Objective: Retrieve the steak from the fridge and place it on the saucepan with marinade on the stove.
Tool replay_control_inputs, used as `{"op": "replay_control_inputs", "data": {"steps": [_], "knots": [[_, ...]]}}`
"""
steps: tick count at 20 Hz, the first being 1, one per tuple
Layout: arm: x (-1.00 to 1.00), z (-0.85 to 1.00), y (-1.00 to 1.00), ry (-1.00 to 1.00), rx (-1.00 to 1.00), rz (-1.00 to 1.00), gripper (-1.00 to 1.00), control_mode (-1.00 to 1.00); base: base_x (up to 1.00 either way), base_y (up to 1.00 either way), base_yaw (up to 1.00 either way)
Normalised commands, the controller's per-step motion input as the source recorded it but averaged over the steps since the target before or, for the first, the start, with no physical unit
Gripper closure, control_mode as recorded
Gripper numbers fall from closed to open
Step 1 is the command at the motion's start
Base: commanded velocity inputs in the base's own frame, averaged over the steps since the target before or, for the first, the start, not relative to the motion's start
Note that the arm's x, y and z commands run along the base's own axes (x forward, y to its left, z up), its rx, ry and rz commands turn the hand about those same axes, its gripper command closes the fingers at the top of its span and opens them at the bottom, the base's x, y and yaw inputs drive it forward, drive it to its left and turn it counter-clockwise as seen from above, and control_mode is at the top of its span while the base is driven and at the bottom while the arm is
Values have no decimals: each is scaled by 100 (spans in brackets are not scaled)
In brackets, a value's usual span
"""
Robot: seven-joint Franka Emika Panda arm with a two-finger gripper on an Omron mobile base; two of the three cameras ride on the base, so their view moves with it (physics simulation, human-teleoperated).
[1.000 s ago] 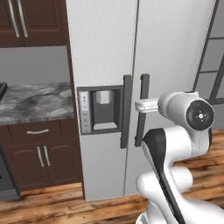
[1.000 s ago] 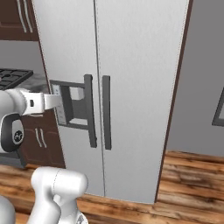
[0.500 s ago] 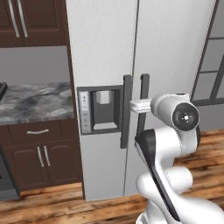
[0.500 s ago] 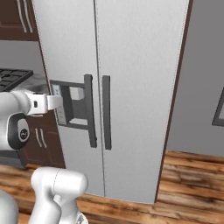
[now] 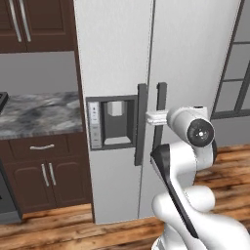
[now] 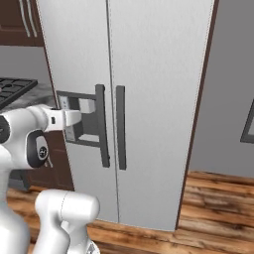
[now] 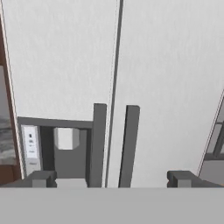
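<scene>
the fridge [image 5: 146,73] stands right ahead of me, silver-grey, both doors closed, two dark bar handles [image 7: 113,144] side by side. my gripper [image 7: 111,178] is spread wide, holding nothing.

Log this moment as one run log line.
phase: approach fridge | doors: shut | gripper: open, empty, facing the two handles, not touching | steak: not yet retrieved

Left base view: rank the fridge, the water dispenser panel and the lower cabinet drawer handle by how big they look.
1. fridge
2. water dispenser panel
3. lower cabinet drawer handle, clearly the smallest
</scene>
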Motion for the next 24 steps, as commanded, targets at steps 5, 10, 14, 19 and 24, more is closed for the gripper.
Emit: {"op": "replay_control_inputs", "data": {"steps": [5, 10, 14, 19, 24], "knots": [[30, -49, -4, -25, 0, 3, -100, -100, 0, 0, 0], [29, -37, -3, -17, 0, 2, -100, -100, 0, 0, 0], [35, -25, -15, -10, 0, 2, -100, -100, 0, 0, 0], [41, -19, -19, -3, 0, 1, -100, -100, 0, 0, 0], [47, -8, 0, -4, 0, 0, -100, -100, 0, 0, 0]]}}
